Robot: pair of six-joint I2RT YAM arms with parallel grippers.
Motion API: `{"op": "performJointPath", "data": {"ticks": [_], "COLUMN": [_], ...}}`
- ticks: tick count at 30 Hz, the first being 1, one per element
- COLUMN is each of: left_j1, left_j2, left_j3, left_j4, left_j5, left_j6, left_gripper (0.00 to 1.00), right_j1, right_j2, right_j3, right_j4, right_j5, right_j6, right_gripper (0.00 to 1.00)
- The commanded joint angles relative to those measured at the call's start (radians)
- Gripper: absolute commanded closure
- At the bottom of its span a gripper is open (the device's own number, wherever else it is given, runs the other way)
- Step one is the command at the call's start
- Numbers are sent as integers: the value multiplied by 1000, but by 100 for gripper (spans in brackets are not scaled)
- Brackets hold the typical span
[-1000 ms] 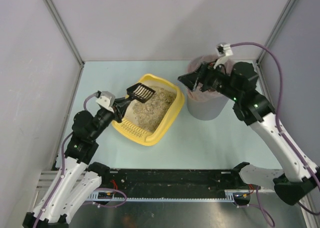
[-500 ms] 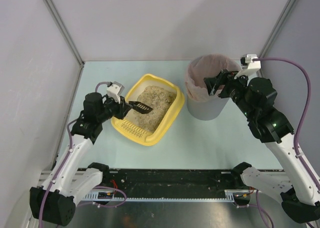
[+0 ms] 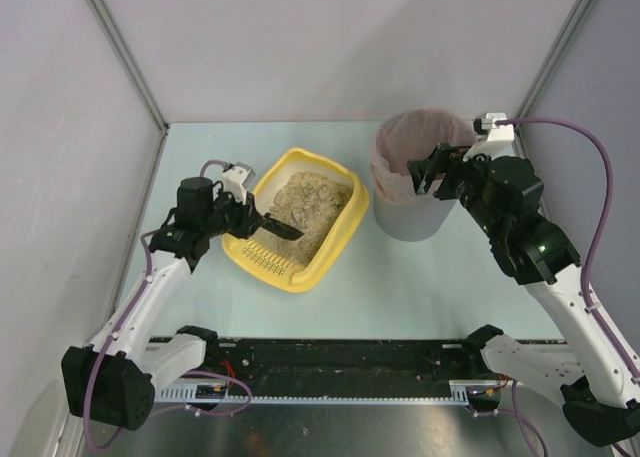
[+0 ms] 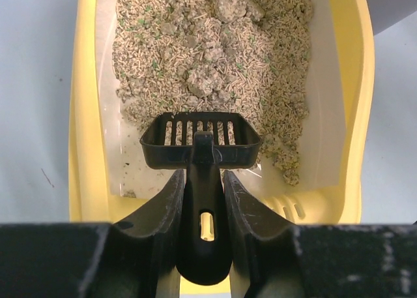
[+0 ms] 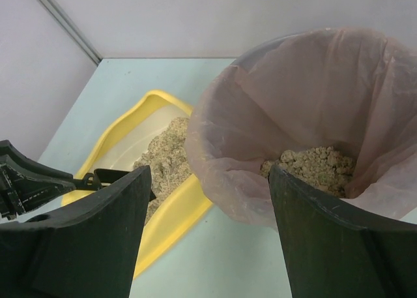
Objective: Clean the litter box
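At the left of the pale table (image 3: 420, 277), the left gripper (image 3: 243, 217) reaches in over the near-left end of the litter box (image 3: 345, 227), its fingers (image 4: 171, 192) clamped on the handle of a black slotted scoop (image 4: 201, 138). The scoop's basket points toward the far end and sits low over a thin, nearly bare patch of the tray floor, at the near edge of the litter (image 4: 208, 50); whether it touches the floor cannot be told. The box, a shallow yellow tray, lies at an angle left of centre, its slotted lip at the near end. The beige granules are heaped toward its far end with several larger clumps among them. Just right of the tray stands a grey round bin (image 3: 410, 222) with a pinkish liner (image 5: 228, 135), holding a pile of clumped litter (image 5: 319, 164) at its bottom. The right gripper (image 3: 420, 172) hangs above the right side of the bin's mouth, its fingers spread wide apart with nothing between them.
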Motion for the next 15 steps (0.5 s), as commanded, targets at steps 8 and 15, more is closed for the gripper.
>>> {"op": "performJointPath", "data": {"ticks": [8,15], "left_j1": [8,-2], "left_j2": [102,81], "left_j3": [38,-30], "left_j4": [-5,54], "left_j5": [71,52], "left_j6": [60,45], "left_gripper": [100,100], "right_j1": [-4,-10], "right_j2": [-23,-54], "right_j3": [-20,-62], "right_j4": [45,88], "right_j5": [31,39], "right_j6": [-16,-24], "right_gripper": [23,23]}}
